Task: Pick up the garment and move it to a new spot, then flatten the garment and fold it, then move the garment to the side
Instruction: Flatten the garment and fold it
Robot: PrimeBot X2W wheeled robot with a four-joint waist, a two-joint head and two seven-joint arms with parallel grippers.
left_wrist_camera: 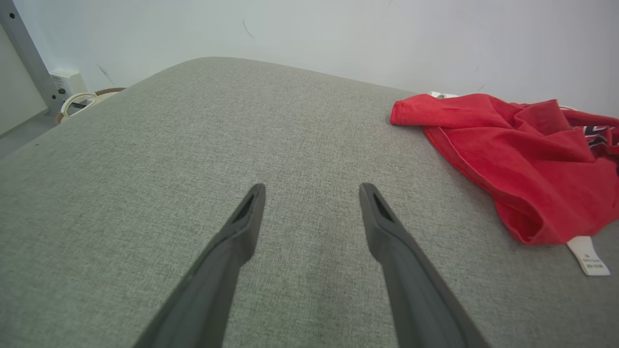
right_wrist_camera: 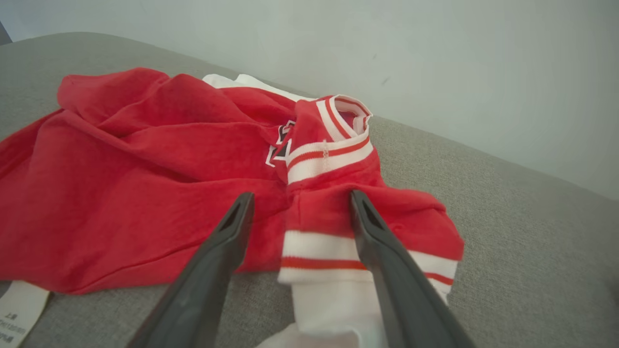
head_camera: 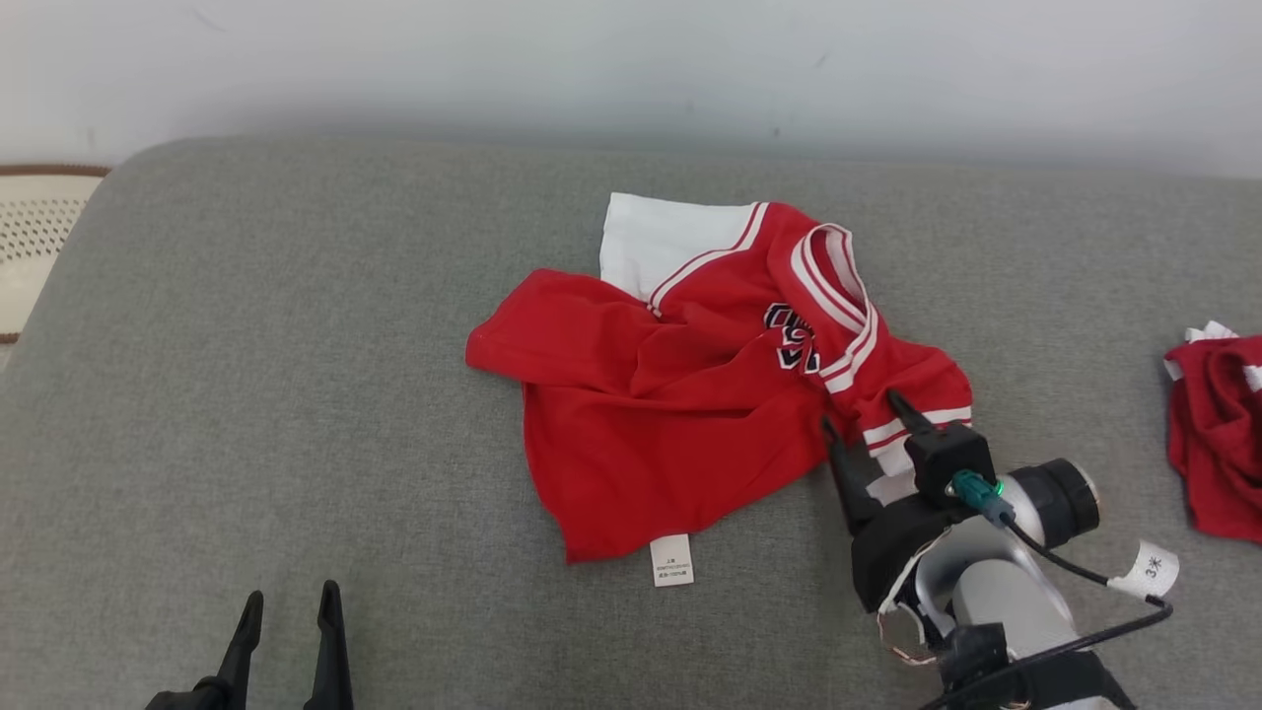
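Observation:
A red jersey (head_camera: 680, 394) with white and red striped trim lies crumpled in the middle of the grey cushion (head_camera: 296, 345); a white label (head_camera: 671, 560) sticks out at its near hem. My right gripper (head_camera: 860, 412) is open over the striped sleeve cuff (right_wrist_camera: 319, 251) at the jersey's right edge, one finger on each side of the cuff fold. In the right wrist view the gripper (right_wrist_camera: 300, 202) straddles that red sleeve. My left gripper (head_camera: 291, 602) is open at the lower left, well apart from the jersey (left_wrist_camera: 512, 159), over bare cushion (left_wrist_camera: 193, 145).
A second dark red garment (head_camera: 1218, 434) lies at the cushion's right edge. A pale wall (head_camera: 631, 59) runs behind the cushion. A woven mat (head_camera: 35, 237) shows past the left edge. The cushion's left half is free.

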